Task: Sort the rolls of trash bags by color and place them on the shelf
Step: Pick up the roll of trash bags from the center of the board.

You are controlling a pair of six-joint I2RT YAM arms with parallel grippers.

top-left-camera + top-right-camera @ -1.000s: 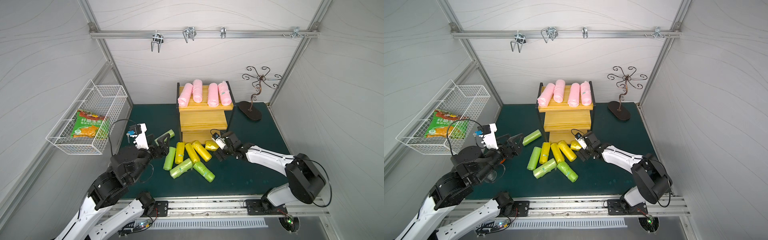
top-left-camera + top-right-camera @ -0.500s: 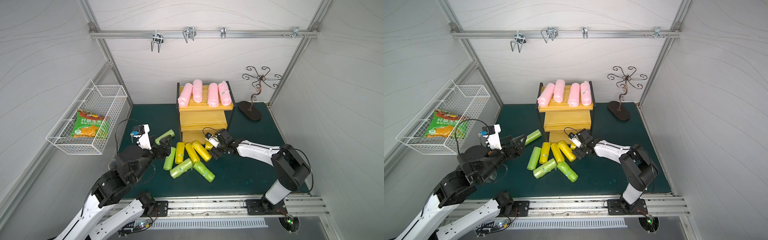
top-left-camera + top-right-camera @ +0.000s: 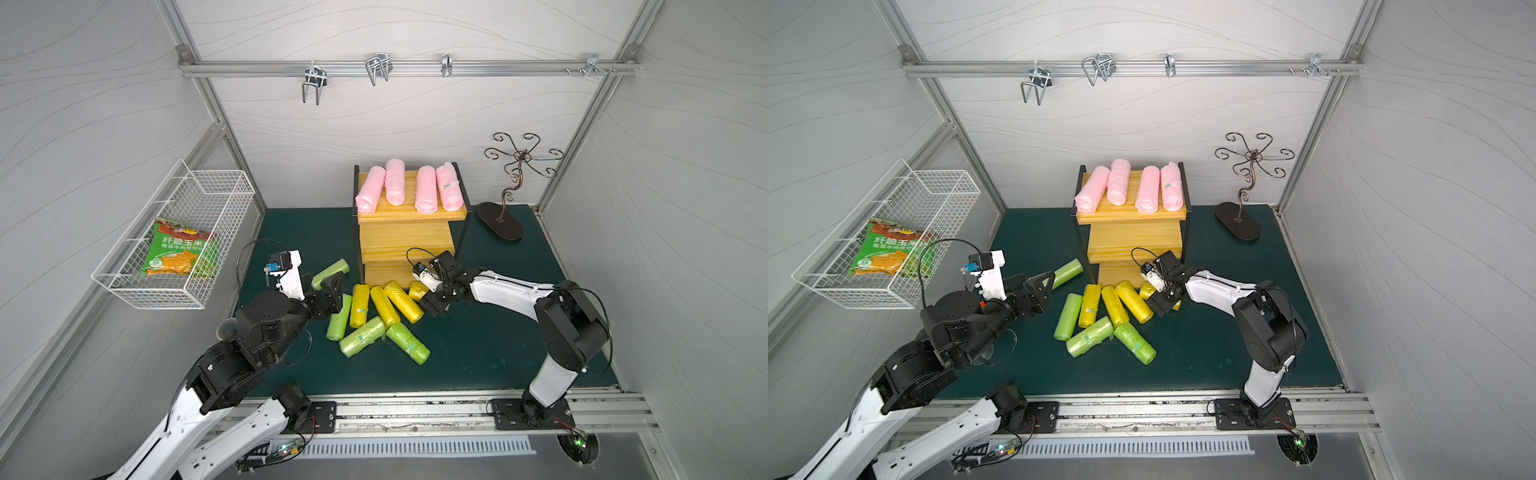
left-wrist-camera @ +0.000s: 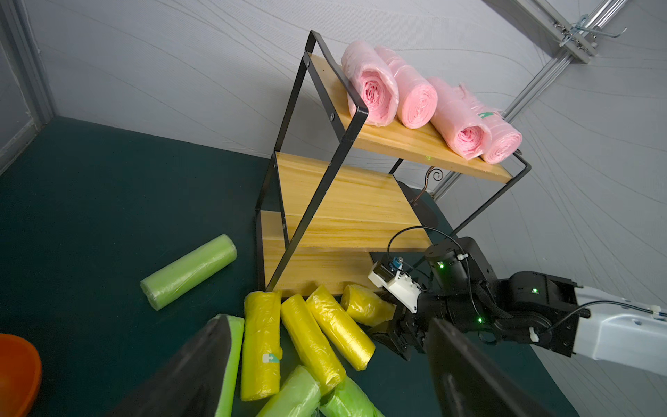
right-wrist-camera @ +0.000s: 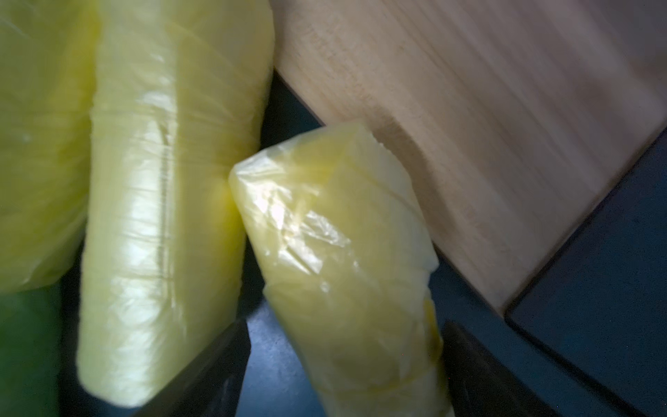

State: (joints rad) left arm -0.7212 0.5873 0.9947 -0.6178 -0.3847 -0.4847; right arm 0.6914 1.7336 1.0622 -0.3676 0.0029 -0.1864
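Half hidden under the right gripper (image 3: 436, 306), between its parted jaws: a yellow roll (image 5: 343, 260) at the shelf (image 3: 405, 243) foot; contact unclear. Partly covered by the left gripper (image 3: 331, 296), spread wide: a green roll (image 3: 336, 322). On the top tier, four pink rolls (image 3: 426, 195). Dark green mat (image 3: 478, 353); grey walls (image 3: 104, 104).

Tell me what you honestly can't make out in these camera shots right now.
Yellow roll at the foot of the shelf: both top views, mostly under the right tool.
Whether that tool touches it: right wrist view blurred, lower parts of the fingers cut by the edge.
Green roll beside the left tool: left wrist view, mostly behind a finger.
Snack bag small print: top views, too small, behind basket wire.
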